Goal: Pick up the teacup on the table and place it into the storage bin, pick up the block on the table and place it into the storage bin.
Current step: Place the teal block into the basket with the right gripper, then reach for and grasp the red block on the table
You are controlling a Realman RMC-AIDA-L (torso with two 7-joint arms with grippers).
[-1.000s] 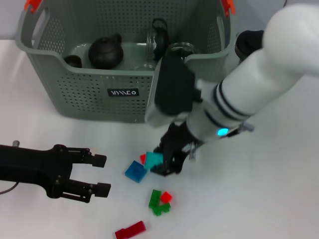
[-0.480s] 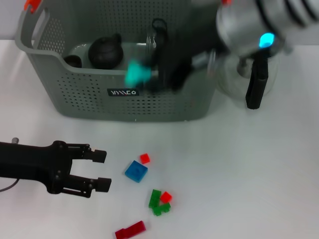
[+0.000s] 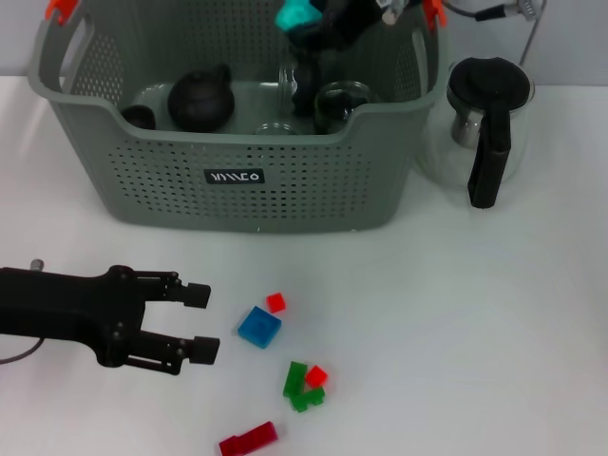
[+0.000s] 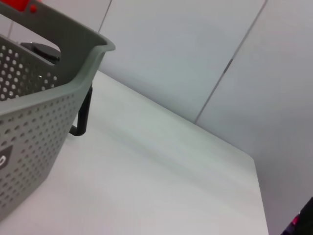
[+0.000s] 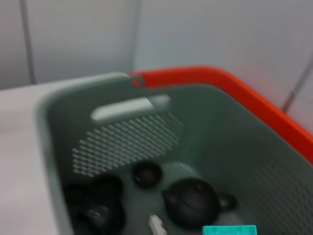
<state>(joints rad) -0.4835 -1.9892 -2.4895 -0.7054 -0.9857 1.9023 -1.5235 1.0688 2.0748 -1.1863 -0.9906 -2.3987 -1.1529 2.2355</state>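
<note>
Lifted from the table a second ago, the teal block (image 3: 298, 14), small, light, rigid and best pinched across its flat sides, now hangs in the closed right gripper (image 3: 328, 21) above the grey storage bin (image 3: 237, 176), while the left gripper (image 3: 180, 323) hovers spread open above the table.
</note>
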